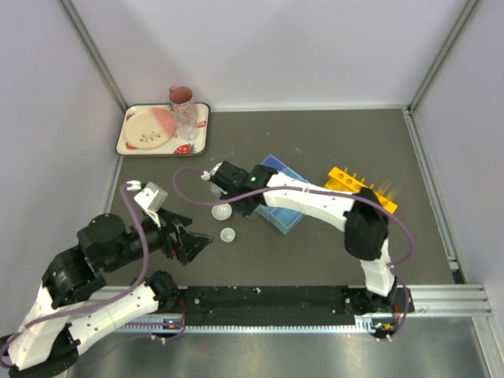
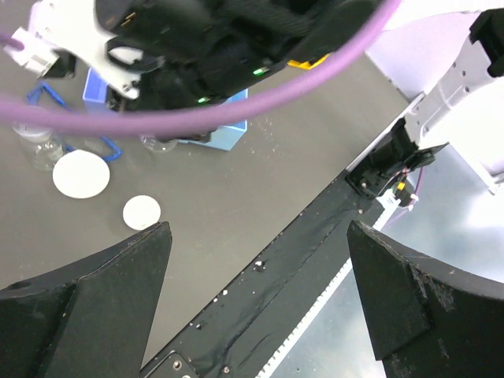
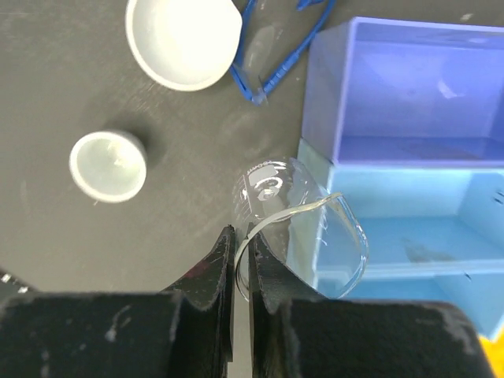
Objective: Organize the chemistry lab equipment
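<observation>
Small clear glass beaker [image 3: 299, 220], rim pinched by the right gripper [image 3: 242, 236], tilts beside the blue divided plastic tray [image 3: 409, 228]; next, probably, lower it onto the table upright.

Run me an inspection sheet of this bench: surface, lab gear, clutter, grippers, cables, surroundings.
Surface: dark table, with light specks on the black strip at the front edge.
Job's things: small clear beaker beside the blue divided tray; larger white dish, smaller white dish and blue-rimmed goggles loose on the table; yellow rack to the right of the tray.
Clutter: strawberry tray in the far left corner, carrying a plate, a pink mug and a clear tumbler.
Grippers: left gripper open and empty; right gripper pinching the beaker's rim.
Cables: purple cable looped along each arm.
Surroundings: white walls, metal frame.
</observation>
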Motion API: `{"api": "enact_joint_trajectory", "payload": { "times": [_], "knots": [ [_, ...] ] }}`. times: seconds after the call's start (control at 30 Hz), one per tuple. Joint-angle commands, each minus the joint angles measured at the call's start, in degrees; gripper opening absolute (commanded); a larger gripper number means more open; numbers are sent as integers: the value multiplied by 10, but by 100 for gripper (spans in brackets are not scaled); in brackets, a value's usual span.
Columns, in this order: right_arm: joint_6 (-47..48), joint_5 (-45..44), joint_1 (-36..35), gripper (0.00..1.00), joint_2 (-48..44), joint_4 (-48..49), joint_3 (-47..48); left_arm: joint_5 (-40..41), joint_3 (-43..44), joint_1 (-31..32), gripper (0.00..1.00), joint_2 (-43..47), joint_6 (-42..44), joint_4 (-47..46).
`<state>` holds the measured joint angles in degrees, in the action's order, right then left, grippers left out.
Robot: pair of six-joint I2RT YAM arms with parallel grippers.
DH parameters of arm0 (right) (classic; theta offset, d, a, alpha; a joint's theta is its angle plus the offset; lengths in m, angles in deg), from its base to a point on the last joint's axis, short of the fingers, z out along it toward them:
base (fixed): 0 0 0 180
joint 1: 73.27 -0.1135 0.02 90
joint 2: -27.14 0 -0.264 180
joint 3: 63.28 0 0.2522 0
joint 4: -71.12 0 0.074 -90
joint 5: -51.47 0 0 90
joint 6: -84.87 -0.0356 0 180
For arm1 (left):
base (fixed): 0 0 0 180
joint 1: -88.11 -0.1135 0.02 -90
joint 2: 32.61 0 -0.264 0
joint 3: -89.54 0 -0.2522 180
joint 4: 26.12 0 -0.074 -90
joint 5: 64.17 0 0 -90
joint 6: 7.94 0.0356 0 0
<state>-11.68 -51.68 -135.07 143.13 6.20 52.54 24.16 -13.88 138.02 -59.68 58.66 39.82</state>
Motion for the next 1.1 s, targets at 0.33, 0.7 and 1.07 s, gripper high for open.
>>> {"api": "enact_joint_trajectory", "payload": {
  "times": [0.33,0.7,1.07],
  "knots": [
    [-39,-78,16,0,-263,-92,-56,-6,60,-3,99,12,13,20],
    [-22,-33,133,0,-319,-21,-180,-5,49,-3,99,24,12,21],
    [7,15,200,0,-306,63,-248,0,38,-2,99,19,20,20]
  ]
}}
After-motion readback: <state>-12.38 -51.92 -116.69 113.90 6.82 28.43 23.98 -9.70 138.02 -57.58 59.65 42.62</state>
